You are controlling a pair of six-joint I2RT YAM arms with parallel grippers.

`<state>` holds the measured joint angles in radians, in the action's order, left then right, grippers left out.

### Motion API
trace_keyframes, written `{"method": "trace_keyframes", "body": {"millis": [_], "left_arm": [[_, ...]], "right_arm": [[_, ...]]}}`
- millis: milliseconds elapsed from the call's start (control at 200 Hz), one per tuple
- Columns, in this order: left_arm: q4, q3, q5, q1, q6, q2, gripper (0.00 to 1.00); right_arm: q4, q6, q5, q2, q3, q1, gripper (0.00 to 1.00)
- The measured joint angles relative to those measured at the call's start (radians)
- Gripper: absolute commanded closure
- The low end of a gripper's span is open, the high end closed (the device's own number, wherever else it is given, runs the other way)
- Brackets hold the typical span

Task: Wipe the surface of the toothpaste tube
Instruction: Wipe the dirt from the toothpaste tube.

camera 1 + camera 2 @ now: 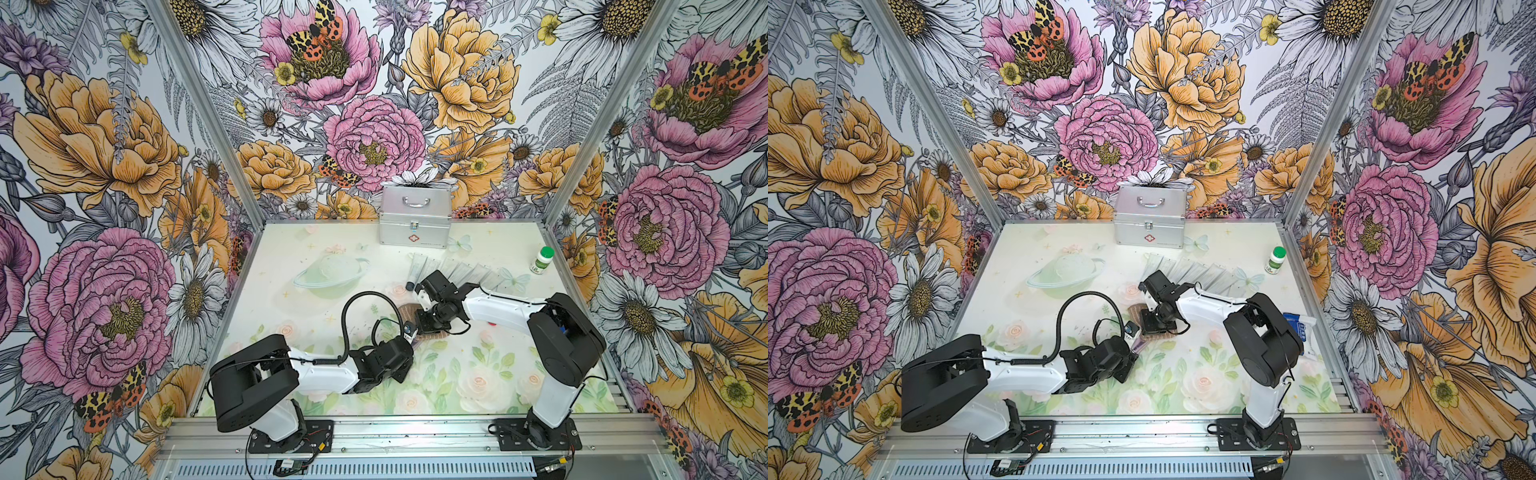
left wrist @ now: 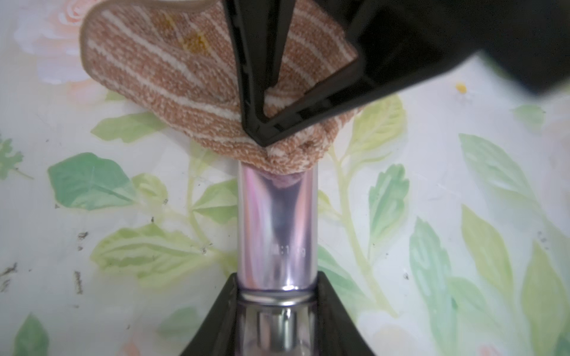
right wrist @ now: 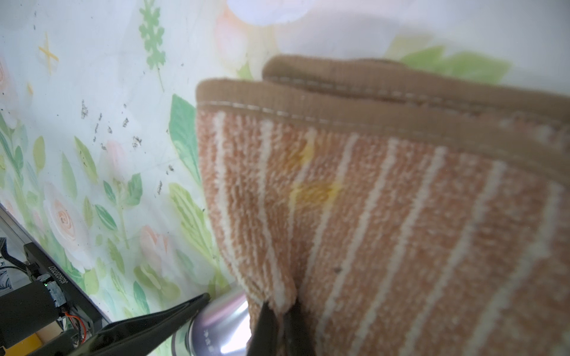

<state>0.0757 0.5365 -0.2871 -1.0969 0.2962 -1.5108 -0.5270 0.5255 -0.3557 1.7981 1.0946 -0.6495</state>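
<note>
The toothpaste tube [image 2: 277, 228] is mirror-shiny lilac-pink, with a silvery band at the neck. The cloth [image 3: 385, 215] is terracotta terry with thin cream stripes, a tan hem stitched in white, and yellow stain patches. The table cover [image 1: 291, 257]: pale cream-green, printed with pink roses, green leaves and a ringed planet. The first-aid case [image 1: 414, 216]: silver, small red cross. The bottle [image 1: 542, 259]: white, green cap.

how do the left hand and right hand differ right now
The left hand grips the shiny purple toothpaste tube, jaws held apart by it; the right hand pinches the striped towel, jaws almost together. The left hand holds something rigid, the right hand something soft and folded. Both are shut on something, and the towel touches the tube's far end.
</note>
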Motion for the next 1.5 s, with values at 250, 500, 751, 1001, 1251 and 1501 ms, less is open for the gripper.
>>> {"method": "trace_keyframes", "body": {"millis": [250,500,751,1001,1251,1501], "left_arm": [[0.000,-0.001,0.011,0.007,0.000,0.005,0.72],[-0.003,-0.001,0.014,0.009,0.000,0.006,0.72],[-0.019,-0.001,0.014,0.009,0.000,0.012,0.72],[-0.019,-0.001,0.014,0.009,0.000,0.012,0.73],[-0.019,-0.001,0.014,0.009,0.000,0.012,0.73],[-0.019,-0.002,0.014,0.009,0.000,0.014,0.73]], "right_arm": [[0.012,-0.027,0.021,0.021,-0.008,0.104,1.00],[0.012,-0.030,0.039,0.028,-0.007,0.114,1.00],[0.013,-0.010,0.065,-0.017,-0.027,0.023,1.00],[0.024,0.032,0.063,-0.055,-0.058,-0.053,1.00],[0.029,0.030,0.053,-0.051,-0.063,-0.044,1.00],[0.030,-0.005,0.027,-0.033,-0.061,0.031,1.00]]}}
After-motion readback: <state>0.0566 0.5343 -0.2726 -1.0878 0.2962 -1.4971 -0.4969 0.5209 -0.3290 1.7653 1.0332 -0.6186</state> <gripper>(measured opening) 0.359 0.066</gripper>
